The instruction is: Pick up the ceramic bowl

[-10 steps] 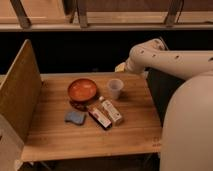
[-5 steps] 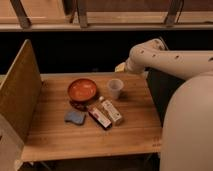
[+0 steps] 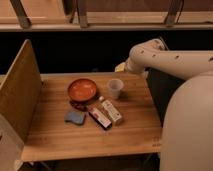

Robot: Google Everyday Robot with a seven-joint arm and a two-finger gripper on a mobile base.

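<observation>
Orange-red and glossy inside, the bowl [image 3: 82,90] is seen in the one camera view, upright on the wooden table [image 3: 55,140], left of centre, its mouth turned upward. Being round, no long axis is offered. The gripper [image 3: 121,67] is held at the table's far edge, behind the cup [image 3: 115,87] and apart from the bowl. Open or closed cannot be told. The approach is judged not yet made: a reach leftward past the cup, down onto the rim, is called for.

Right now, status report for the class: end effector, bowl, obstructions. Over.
End effector at table's far edge, beyond cup. Ceramic bowl on table, ungrasped. Cup close beside bowl.
</observation>
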